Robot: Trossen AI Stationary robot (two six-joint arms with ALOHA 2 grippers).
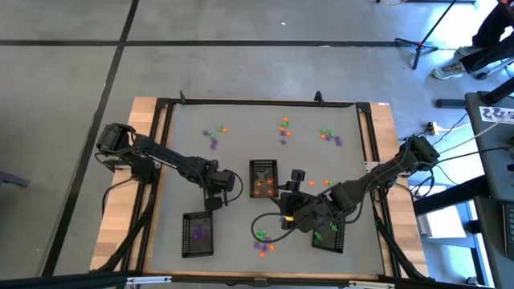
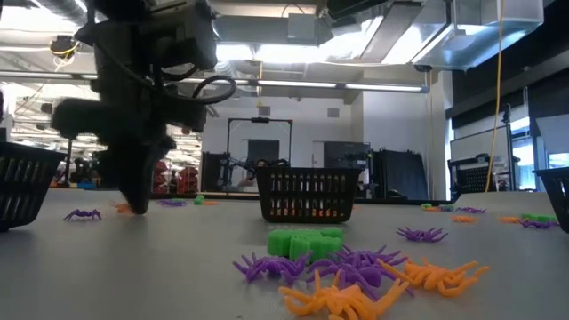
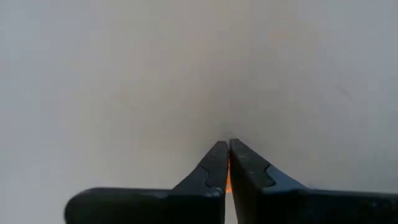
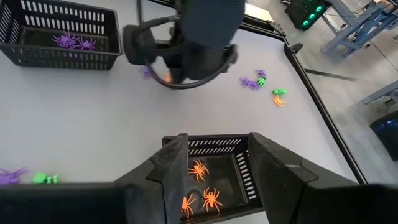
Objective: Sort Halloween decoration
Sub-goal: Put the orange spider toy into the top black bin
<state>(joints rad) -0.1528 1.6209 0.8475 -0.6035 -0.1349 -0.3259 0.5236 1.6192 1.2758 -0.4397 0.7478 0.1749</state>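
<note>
Down at the tabletop (image 1: 193, 148), the left arm reaches in from the left edge, elbow bent, its wrist pitched steeply so the left tool (image 1: 215, 202) points straight at the surface just left of the middle. Its fingers (image 3: 214, 168) are clenched tip to tip, and a sliver of orange trinket (image 3: 228, 180) shows pinched between them; its shape and long axis cannot be told.

The right arm comes in from the right edge and stretches low toward the centre, with the right tool (image 1: 295, 183) hovering over the middle tray (image 1: 263, 178), jaws parted and holding nothing. Orange spiders (image 4: 199, 169) lie flat in that tray, legs splayed.

A tray (image 1: 197, 234) near the front-left edge holds purple spiders (image 4: 71, 42), and another tray (image 1: 329, 234) toward the front right holds green pieces (image 1: 320, 237). A mixed heap (image 2: 356, 271) of purple, orange and green trinkets lies at the front edge, and loose clusters (image 1: 285, 128) are scattered along the far edge.
</note>
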